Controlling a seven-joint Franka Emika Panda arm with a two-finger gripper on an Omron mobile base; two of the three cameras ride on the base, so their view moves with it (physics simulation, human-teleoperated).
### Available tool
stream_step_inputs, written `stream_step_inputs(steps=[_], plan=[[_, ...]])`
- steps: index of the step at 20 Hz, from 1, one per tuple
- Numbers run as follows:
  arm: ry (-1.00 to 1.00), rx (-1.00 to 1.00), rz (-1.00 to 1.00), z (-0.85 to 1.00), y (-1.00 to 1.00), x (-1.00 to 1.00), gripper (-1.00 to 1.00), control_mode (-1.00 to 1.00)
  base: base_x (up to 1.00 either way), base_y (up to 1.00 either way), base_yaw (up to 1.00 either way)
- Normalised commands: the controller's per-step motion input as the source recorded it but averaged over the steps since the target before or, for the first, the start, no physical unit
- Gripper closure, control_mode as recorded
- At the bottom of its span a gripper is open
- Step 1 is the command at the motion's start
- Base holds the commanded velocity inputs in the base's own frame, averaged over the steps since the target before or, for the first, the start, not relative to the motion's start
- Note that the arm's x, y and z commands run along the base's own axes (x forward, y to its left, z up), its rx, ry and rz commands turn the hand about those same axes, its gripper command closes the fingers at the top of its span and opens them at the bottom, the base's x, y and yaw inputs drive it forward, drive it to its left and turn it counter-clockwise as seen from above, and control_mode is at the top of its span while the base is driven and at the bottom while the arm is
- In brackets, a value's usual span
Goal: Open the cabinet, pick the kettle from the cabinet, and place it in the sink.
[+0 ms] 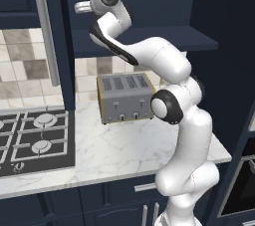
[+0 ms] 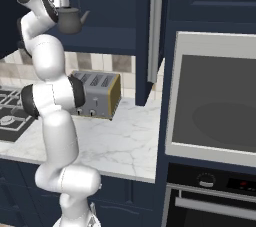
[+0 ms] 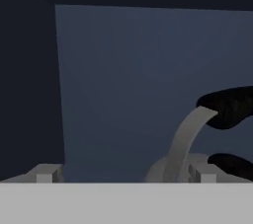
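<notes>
Cabinet (image 1: 149,1) doors stand swung open in both base views, one door edge-on with its long silver bar handle (image 1: 47,36) at the left of the left base view, the other (image 2: 145,36) edge-on in the right base view with its own handle (image 2: 155,36). Inside, the navy shelf (image 1: 164,38) and back wall (image 3: 148,80) lie partly hidden by the kettle from the camera on the hand.

Below runs the white marble counter (image 1: 124,145), with a black gas hob (image 1: 35,140) at its left end and a tall oven unit (image 2: 210,121) at its right. A four-slot silver toaster (image 1: 124,98) sits on the marble against the tiled wall, under the open cabinet.

The white arm (image 1: 174,120) rises from the counter's front edge and bends up so that its wrist reaches into the cabinet opening.

The kettle (image 2: 70,20) stands upright on the cabinet shelf, spout toward the right in the right base view, just beside the arm's wrist. In the hand view its arched handle (image 3: 185,141) curves up over the lid, very close to the camera.

The gripper (image 3: 126,176) is spread fully apart, its small finger tips (image 3: 44,172) low in the hand view; one tip seems to sit next to the kettle's lid, though the dim close view makes contact hard to judge. Nothing is gripped.
</notes>
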Motion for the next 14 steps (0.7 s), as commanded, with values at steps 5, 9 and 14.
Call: stream_step_inputs(steps=[5,9,14], plan=[[0.0,-0.01,0.0,0.0,0.01,0.15,-1.0,-1.0,0.0,0.0,0.0],[0.0,0.0,0.0,0.0,0.0,0.11,-1.0,-1.0,0.0,0.0,0.0],[0.0,0.0,0.0,0.02,0.0,0.07,-1.0,-1.0,0.0,0.0,0.0]])
